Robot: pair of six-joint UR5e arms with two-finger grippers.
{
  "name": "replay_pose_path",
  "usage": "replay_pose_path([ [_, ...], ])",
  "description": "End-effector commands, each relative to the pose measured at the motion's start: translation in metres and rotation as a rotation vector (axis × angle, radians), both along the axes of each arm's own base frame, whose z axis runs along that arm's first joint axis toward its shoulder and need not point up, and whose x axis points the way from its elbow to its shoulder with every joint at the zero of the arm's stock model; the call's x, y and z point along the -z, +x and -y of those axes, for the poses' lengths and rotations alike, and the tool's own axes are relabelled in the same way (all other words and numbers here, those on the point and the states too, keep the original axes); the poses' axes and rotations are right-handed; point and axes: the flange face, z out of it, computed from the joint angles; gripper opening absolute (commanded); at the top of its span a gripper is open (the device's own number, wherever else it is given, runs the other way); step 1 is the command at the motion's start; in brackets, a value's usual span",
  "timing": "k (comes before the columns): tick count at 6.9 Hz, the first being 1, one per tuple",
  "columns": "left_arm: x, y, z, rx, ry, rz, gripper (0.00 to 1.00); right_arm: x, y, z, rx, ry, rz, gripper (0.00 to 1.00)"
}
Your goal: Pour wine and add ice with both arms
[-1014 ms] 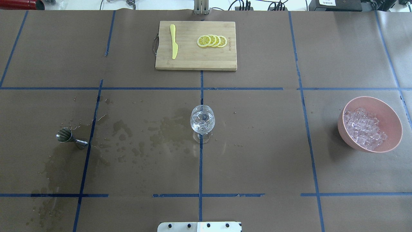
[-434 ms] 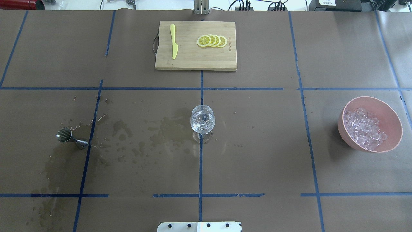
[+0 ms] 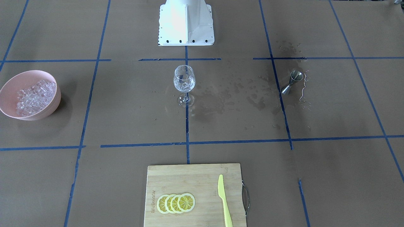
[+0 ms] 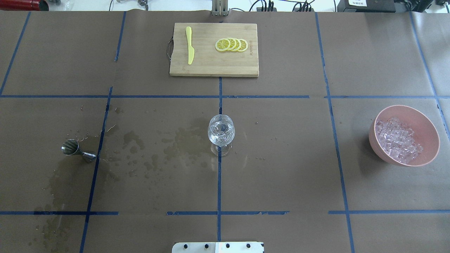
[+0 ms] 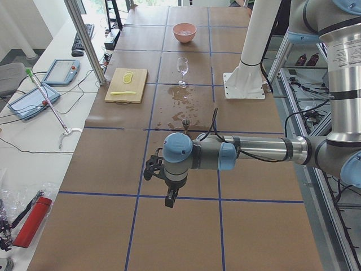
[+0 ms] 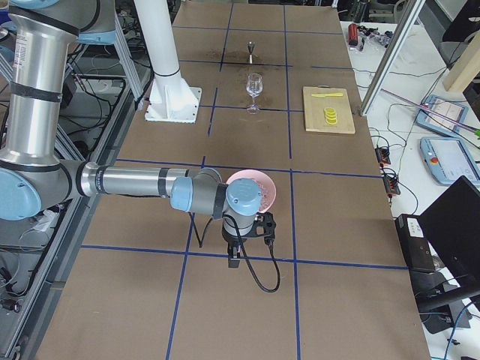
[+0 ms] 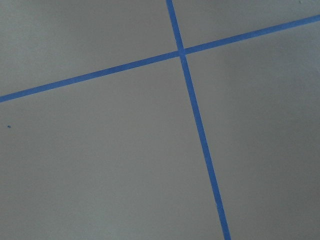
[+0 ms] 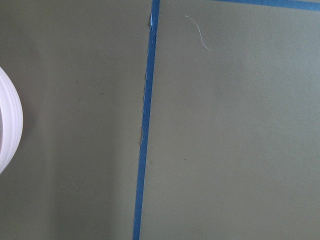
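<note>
Overhead exterior: ice (image 4: 398,140) piled in pink bowl (image 4: 423,121), on robot's right side of table, well apart from everything else. Wine glass (image 4: 221,131) upright at centre, foot on a blue tape line (image 4: 219,182); clear glinting content, ice or liquid cannot tell. Metal jigger (image 4: 78,151) stands on the left side, wet stains (image 4: 165,147) on the brown paper between it and the glass. Cutting board (image 4: 211,66) at far edge, lemon slices (image 4: 232,45) fanned on it, yellow knife (image 4: 190,45) lying beside them, apart. No arm in this view.

Exterior left: left arm (image 5: 254,151) stretched out level over the near table end, left gripper (image 5: 170,199) pointing down, well apart from the jigger; jaw gap cannot tell.

Exterior right: right arm (image 6: 135,181) reaches out low, wrist in front of the bowl, right gripper (image 6: 233,257) pointing down at paper; wide or narrow cannot tell, nothing seen held.

Right wrist view: pale bowl rim at left edge, tape line, bare paper.
</note>
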Motion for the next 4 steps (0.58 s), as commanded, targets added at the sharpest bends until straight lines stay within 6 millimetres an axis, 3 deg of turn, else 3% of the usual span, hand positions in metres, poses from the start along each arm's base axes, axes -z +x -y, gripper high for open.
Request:
replay_pose_path([
  [1,0.0005,0.0001,0.0001,0.000,0.002,-0.001,1.00,-0.0006,0.0000,-0.0008,0.000,-0.001,0.000,1.00],
  [4,0.0010,0.0006,0.0009,-0.002,0.003,0.001,1.00,-0.0035,0.0000,-0.0047,0.001,-0.007,0.000,1.00],
])
